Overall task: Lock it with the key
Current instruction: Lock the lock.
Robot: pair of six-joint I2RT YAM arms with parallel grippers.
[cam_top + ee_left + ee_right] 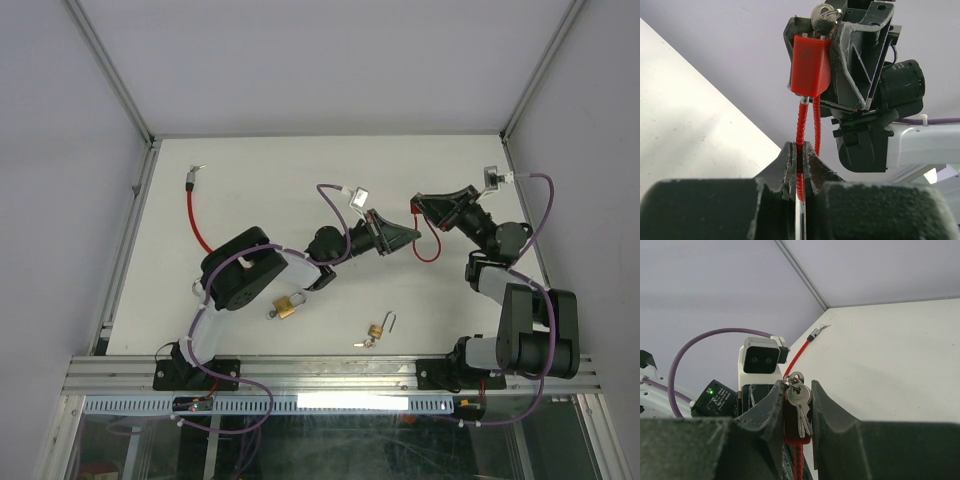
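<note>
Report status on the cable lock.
Left gripper shut on red cable. Right gripper shut on lock body, keys at its top. Nothing in the way.

A white table point(260, 170) fills the middle, its top matt and faintly speckled. Pale grey-lilac walls point(320, 60) close it in at the back and on both sides. Aluminium posts point(110, 70) rise from the two far corners, and an aluminium rail point(126, 250) lines the left edge. A wider slotted beam point(330, 372) runs along the near edge, with a bright light strip point(350, 402) just below it. The light is even and the shadows are soft.
</note>
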